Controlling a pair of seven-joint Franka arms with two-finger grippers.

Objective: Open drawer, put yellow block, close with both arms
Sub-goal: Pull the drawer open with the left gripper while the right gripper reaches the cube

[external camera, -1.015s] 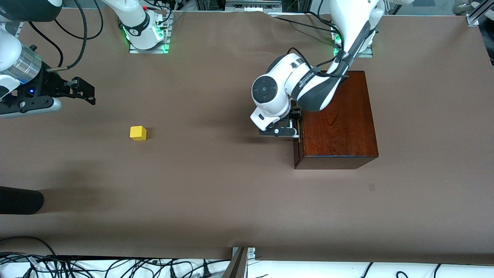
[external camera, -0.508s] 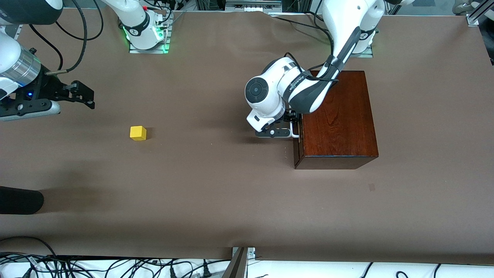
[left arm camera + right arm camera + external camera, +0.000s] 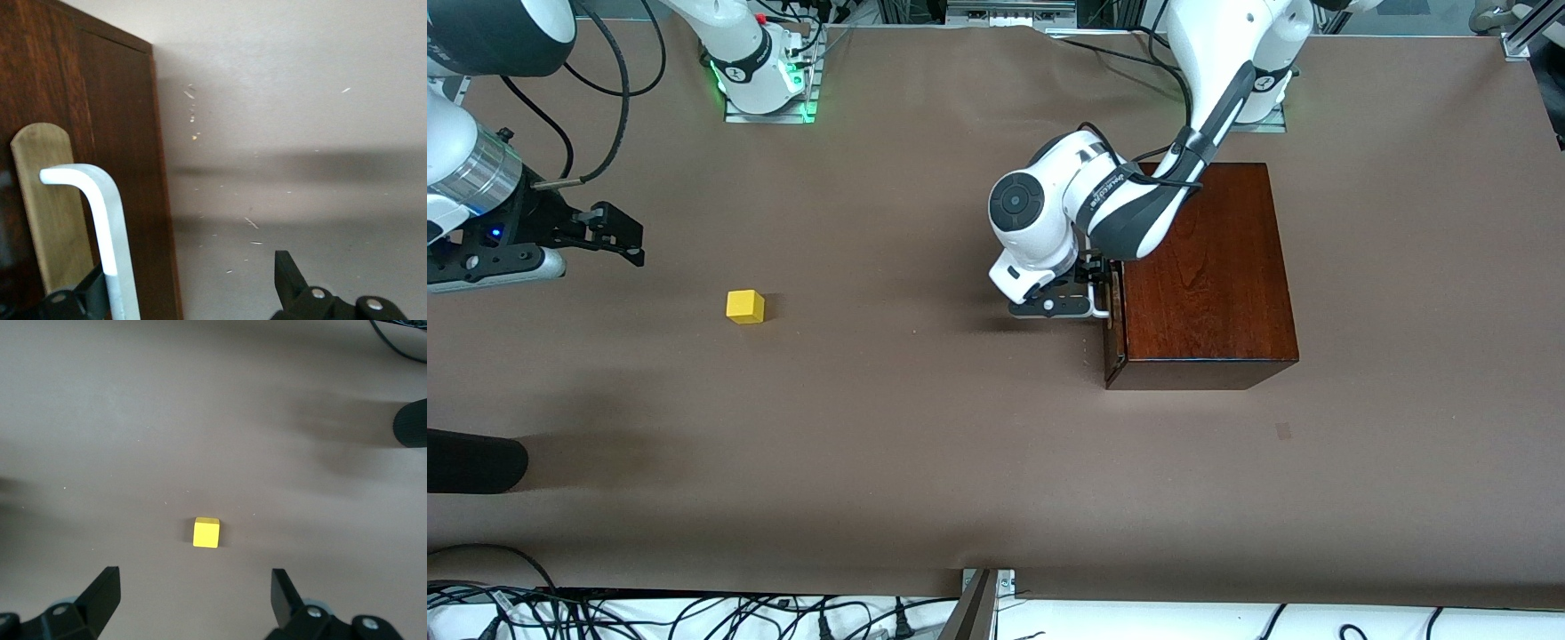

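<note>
The dark mahogany box (image 3: 1209,267) stands toward the left arm's end of the table. Its drawer front (image 3: 120,147) faces the right arm's end, and no pale tray shows. My left gripper (image 3: 1104,290) is open at the white handle (image 3: 110,220). One finger (image 3: 83,300) sits between the bar and the drawer front, and the other finger (image 3: 288,277) is clear of it. The yellow block (image 3: 745,306) lies on the brown table toward the right arm's end. My right gripper (image 3: 639,240) is open and empty, in the air beside the block (image 3: 206,532).
A black rounded object (image 3: 471,462) pokes in at the table edge at the right arm's end, nearer the front camera than the block; it also shows in the right wrist view (image 3: 410,423). Brown table cover (image 3: 925,427) stretches between block and box.
My left gripper has shifted a little away from the box front toward the right arm's end, and the white handle now shows beside it. My right gripper drifted slightly. The block has not moved.
</note>
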